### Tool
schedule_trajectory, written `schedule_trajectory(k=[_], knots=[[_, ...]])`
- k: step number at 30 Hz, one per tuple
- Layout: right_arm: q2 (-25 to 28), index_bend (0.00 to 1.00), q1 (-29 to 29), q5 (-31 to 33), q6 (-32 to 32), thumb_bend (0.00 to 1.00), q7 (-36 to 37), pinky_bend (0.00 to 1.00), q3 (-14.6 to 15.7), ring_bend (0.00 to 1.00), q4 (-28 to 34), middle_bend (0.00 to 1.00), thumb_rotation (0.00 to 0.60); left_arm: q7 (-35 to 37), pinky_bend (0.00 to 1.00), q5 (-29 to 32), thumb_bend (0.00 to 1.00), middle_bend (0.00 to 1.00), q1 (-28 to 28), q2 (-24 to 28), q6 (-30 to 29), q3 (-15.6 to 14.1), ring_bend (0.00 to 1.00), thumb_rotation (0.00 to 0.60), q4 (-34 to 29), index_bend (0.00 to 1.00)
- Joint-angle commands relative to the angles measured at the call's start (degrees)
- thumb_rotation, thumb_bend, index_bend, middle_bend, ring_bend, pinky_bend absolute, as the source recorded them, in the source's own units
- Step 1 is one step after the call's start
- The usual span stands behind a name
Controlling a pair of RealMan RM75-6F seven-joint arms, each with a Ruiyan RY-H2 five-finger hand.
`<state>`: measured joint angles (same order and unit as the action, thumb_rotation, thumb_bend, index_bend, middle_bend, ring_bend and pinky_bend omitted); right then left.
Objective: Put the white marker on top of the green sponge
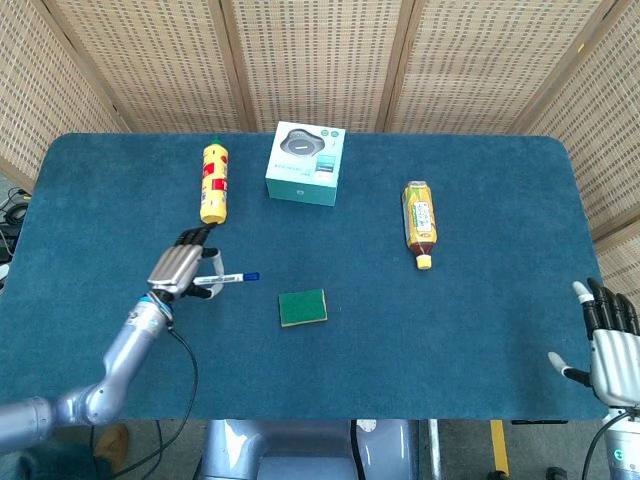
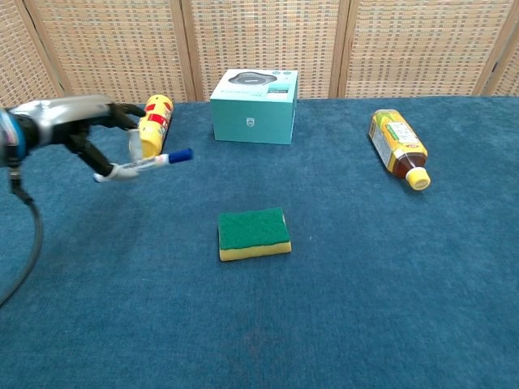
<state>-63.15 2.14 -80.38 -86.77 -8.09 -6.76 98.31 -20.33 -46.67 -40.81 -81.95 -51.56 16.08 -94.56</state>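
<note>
A blue felt-covered worktop [image 1: 480, 300] stands in front of woven cane screens. The robot's left hand [image 1: 180, 268] is raised over the left part of the worktop, its fingers [image 2: 122, 121] curled around the white marker [image 2: 144, 164], which it holds roughly level, the blue cap pointing right. The marker is off the surface, to the left of and a little farther back than the green sponge [image 2: 253, 233]. The sponge lies flat near the middle of the worktop, green side up over a yellow base, with a clear gap between it and the marker.

The right hand [image 1: 612, 340] is at the near right edge of the worktop, its fingers straight, apart and holding nothing.

Along the far side, from left to right, lie a yellow bottle [image 1: 213, 181] on its side, a teal box [image 1: 305, 164] standing upright, and an amber drink bottle [image 1: 419, 222] on its side with its yellow cap towards the near edge.
</note>
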Motion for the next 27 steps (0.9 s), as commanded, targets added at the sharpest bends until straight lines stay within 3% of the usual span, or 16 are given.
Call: schedule_trajectory(k=[1,7,12,18,25,27], knots=[[0.1,0.04,0.06,0.6,0.29,0.0,0.33,0.0,-0.22,0.0,-0.22,0.0,0.6,-9.12,0.0,11.31,0.34,0.0,-7.2,-6.52,-3.81,0.6,0.0,0.6,-4.3,0.69],[0.4,0.04,0.09,1.6,0.75,0.0,1.22,0.0,-0.48,0.0,-0.68,0.0,0.6,-14.51,0.0,21.45,0.34,0.0,-12.86,-14.58,-8.54,1.7,0.0,0.6,-1.36,0.7],[0.67,0.04,-0.04,1.87,0.71,0.0,1.97,0.0,-0.57,0.0,-0.71,0.0,0.6,-15.04,0.0,28.87,0.34,0.0,-15.6,-19.39,-7.64,3.26,0.0,0.6,2.95,0.69],[1.07,0.04,-0.02,2.22,1.03,0.0,3.1,0.0,-0.7,0.0,-0.83,0.0,0.6,-16.18,0.0,30.39,0.34,0.0,-17.8,-23.18,-9.19,3.55,0.0,0.6,7.3,0.69],[1.4,0.04,0.17,2.85,1.69,0.0,4.12,0.0,-0.91,0.0,-1.28,0.0,0.6,-17.08,0.0,30.27,0.34,0.0,-18.1,-23.44,-10.79,3.65,0.0,0.6,8.48,0.68],[1.42,0.04,0.23,2.92,1.8,0.0,4.22,0.0,-0.93,0.0,-1.33,0.0,0.6,-17.2,0.0,30.37,0.34,0.0,-18.05,-23.44,-10.79,3.67,0.0,0.6,8.46,0.63]])
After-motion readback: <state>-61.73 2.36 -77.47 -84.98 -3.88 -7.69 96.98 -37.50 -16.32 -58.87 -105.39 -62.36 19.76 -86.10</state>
